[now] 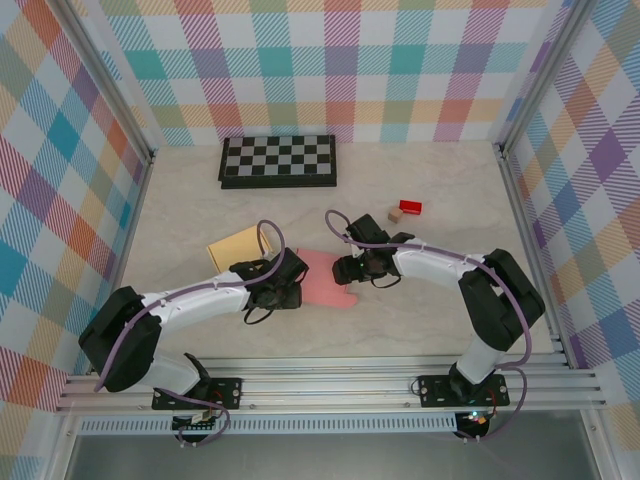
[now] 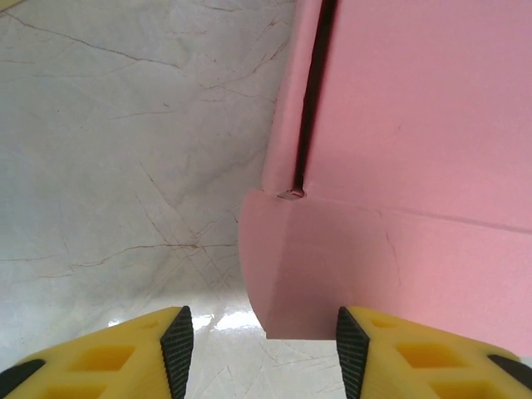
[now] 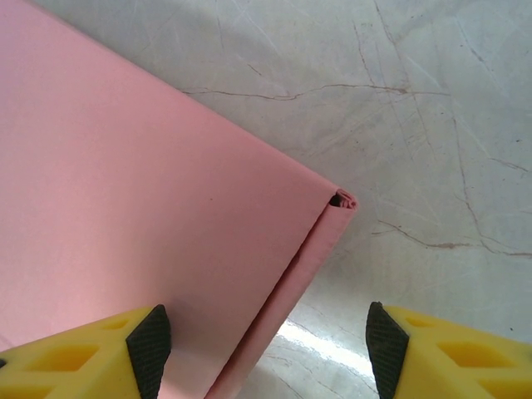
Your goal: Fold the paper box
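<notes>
Pink paper box (image 1: pixel 325 280) noted flat at table (image 1: pixel 420 330) centre, between both arms. L gripper (image 2: pixel 263 342) and R gripper (image 3: pixel 264 341) found released, jaws apart, nothing clamped. Flap-folding judged in hand; next, flap edge prob. to be pinched and raised.

Left arm (image 1: pixel 190 298) stretched from base at near left, forward and toward centre, forearm held low. Left hand (image 1: pixel 283 288) pointed down and inward, jaws parted, nothing clamped between yellow fingers (image 2: pixel 100 362). Right arm (image 1: pixel 490 295) folded at elbow on right side, forearm laid leftward. Right hand (image 1: pixel 350 268) pointed left, jaws spread wide, black pads (image 3: pixel 150 349) well apart, nothing gripped. Both hands faced toward each other near centre, not touching.
</notes>
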